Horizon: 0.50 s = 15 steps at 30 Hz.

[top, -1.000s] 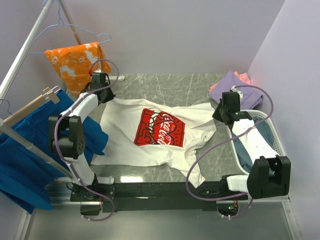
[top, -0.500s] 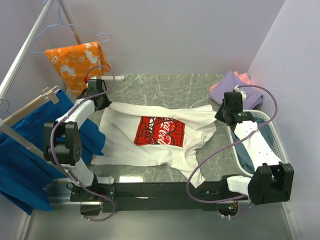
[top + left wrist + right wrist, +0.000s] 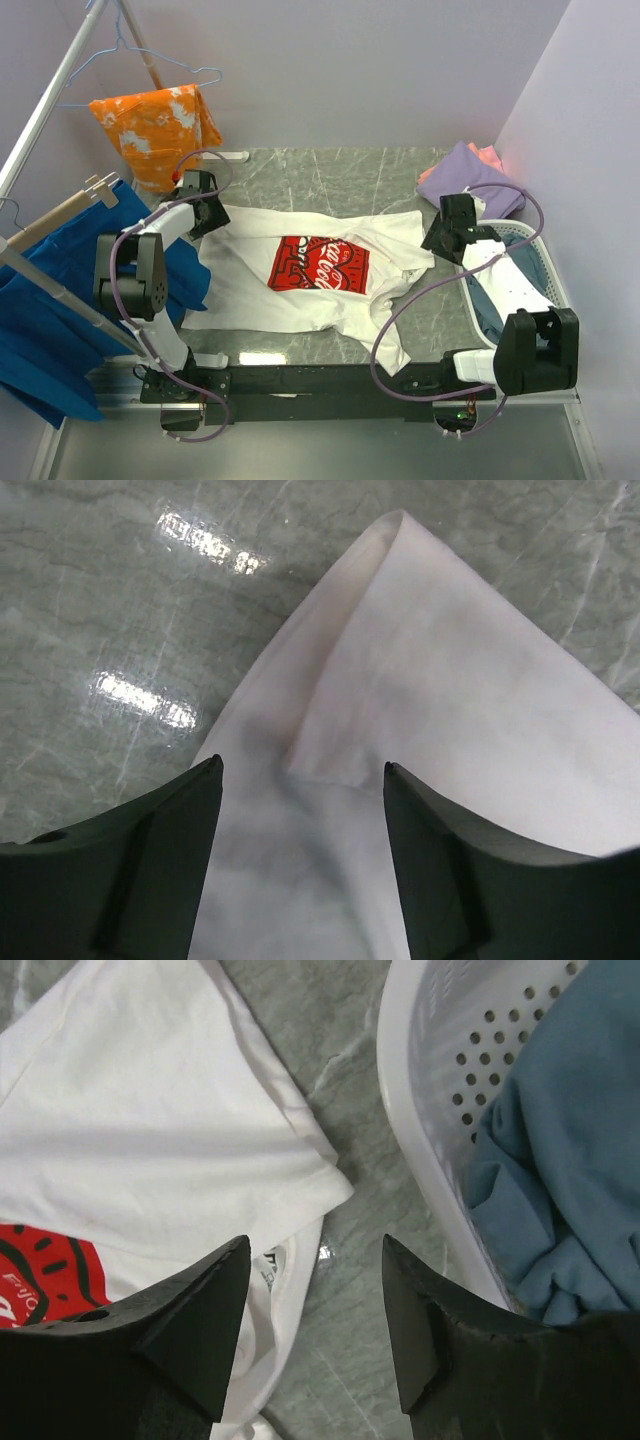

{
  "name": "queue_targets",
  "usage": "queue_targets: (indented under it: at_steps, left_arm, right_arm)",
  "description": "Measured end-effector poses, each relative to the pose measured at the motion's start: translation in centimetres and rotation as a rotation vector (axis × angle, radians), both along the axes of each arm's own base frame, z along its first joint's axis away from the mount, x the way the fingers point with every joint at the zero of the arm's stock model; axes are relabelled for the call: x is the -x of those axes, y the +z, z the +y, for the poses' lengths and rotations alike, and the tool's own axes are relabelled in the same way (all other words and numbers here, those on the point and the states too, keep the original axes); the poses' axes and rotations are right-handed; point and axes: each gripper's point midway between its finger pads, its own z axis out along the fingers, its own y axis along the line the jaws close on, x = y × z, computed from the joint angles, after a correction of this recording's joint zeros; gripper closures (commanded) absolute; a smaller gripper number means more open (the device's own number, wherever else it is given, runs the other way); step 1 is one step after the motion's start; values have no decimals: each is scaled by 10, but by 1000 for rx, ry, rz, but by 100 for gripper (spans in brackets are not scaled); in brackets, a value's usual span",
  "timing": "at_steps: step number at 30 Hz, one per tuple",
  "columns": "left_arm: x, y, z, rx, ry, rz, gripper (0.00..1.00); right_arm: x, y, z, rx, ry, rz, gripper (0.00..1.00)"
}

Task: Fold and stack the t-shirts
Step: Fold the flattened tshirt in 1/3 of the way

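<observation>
The white t-shirt (image 3: 320,265) with a red-and-white chest print lies spread on the table, its far edge folded down over the top of the print. My left gripper (image 3: 205,214) hangs open just above its far left corner; in the left wrist view the white cloth (image 3: 430,680) lies between and beyond the left gripper (image 3: 300,763). My right gripper (image 3: 441,236) stands open by the shirt's right end; the right gripper (image 3: 315,1240) is over bare table beside the collar of the white tee (image 3: 150,1110). Purple (image 3: 468,176) and salmon-pink (image 3: 488,156) tees lie far right.
A white perforated basket (image 3: 548,262) stands at the right edge, a grey-blue tee (image 3: 560,1140) inside it, its rim (image 3: 420,1110) close beside my right fingers. An orange splotched garment (image 3: 155,125) and a bright blue cloth (image 3: 60,300) hang on the rack at left.
Both grippers were shut on the white tee's far edge and drew it toward the arms. They have opened and let it go, and the fold now rests on the shirt.
</observation>
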Motion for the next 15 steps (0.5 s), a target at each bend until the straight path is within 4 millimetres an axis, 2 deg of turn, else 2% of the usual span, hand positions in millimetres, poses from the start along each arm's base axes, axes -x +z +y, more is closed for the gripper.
queue_targets:
  at_steps: [4, 9, 11, 12, 15]
  left_arm:
    - [-5, 7, -1, 6, 8, -14, 27]
    - [-30, 37, -19, 80, -38, -112, 36]
    - [-43, 51, -34, 115, -78, -158, 43]
    - [-50, 59, -45, 136, -108, -185, 46]
    - [-65, 68, -74, 186, -183, -224, 51]
  right_arm:
    - [-11, 16, -3, 15, -6, -43, 37]
    - [-50, 42, 10, -26, 40, -138, 39]
    - [-68, 38, 19, -62, 66, -147, 41]
    - [-77, 29, 25, -89, 83, -138, 41]
    - [-87, -4, 40, -153, 115, -70, 42]
